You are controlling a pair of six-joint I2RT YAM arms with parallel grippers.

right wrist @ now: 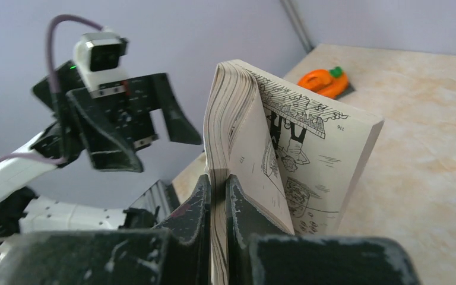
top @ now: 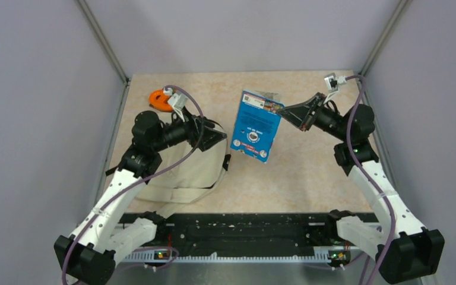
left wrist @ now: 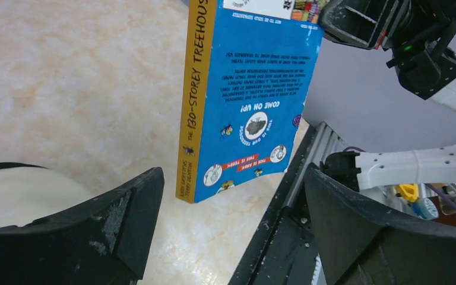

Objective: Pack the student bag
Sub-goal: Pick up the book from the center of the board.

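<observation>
The cream student bag [top: 181, 169] lies on the table at the left, under my left arm; a corner of it shows in the left wrist view [left wrist: 18, 193]. My left gripper [top: 217, 138] is open and empty above the bag's right side, facing the book. My right gripper [top: 290, 113] is shut on a blue paperback book [top: 255, 126] with an orange spine and holds it in the air above the table's middle. In the right wrist view my fingers [right wrist: 199, 205] clamp part of the book's pages [right wrist: 255, 154], which fan open. The book hangs in front of the left wrist camera [left wrist: 249, 95].
An orange object [top: 160, 99] lies at the back left corner, also in the right wrist view [right wrist: 325, 81]. Grey walls close the table on three sides. A black rail [top: 243, 228] runs along the near edge.
</observation>
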